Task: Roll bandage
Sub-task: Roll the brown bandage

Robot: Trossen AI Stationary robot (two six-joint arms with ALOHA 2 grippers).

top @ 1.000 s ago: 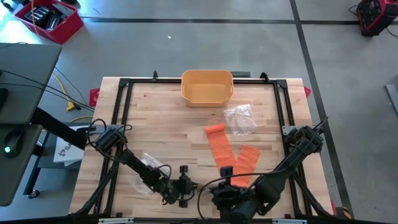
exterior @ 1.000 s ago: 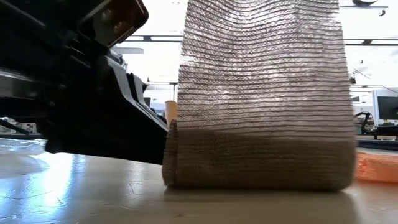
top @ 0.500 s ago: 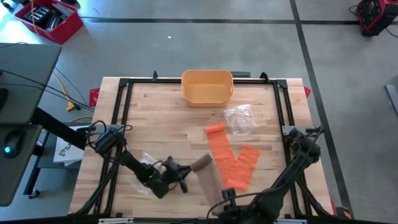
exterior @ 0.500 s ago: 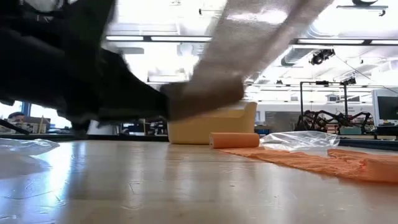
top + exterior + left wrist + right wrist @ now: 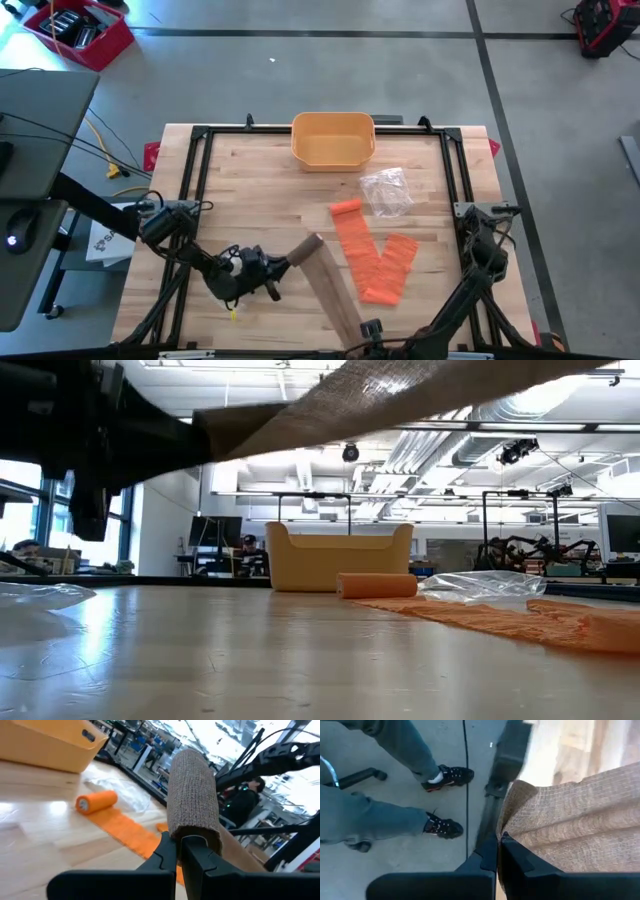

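A brown woven bandage [image 5: 328, 290] stretches slantwise above the table's near middle. Its rolled end [image 5: 305, 246] is up by my left gripper [image 5: 280, 266], and its flat end is down at my right gripper [image 5: 368, 328] by the near edge. Both grippers are shut on it. In the low view the brown bandage [image 5: 400, 395] crosses overhead, clear of the wood. An orange bandage [image 5: 372, 255] lies partly unrolled on the table's right half, resting on its strip, with its roll [image 5: 346, 207] at the far end. My left gripper [image 5: 180, 847] pinches the near end of the brown roll [image 5: 192, 832] between its two fingers. It comes in level from the table's left. The roll sticks out beyond the fingertips along their line, lifted clear of the table. My right gripper [image 5: 497, 847] pinches the strip's free end [image 5: 515, 837], gathered into folds, between its two fingers. It slants down at the table's near edge. The strip [image 5: 570, 820] runs away from it toward the roll, clear of the table and nearly straight.
A yellow bin [image 5: 333, 138] stands at the far edge's middle. A clear plastic bag [image 5: 386, 190] lies beside the orange roll, and another [image 5: 232, 262] lies under my left arm. A person's legs and shoes [image 5: 442, 775] show on the floor beyond the near edge.
The brown roll stood on the table under an upright strip. My left gripper has carried it up and toward the table's left, rolling its wrist. My right gripper has sunk toward the near edge. The strip has tipped from upright to a low slant between them.
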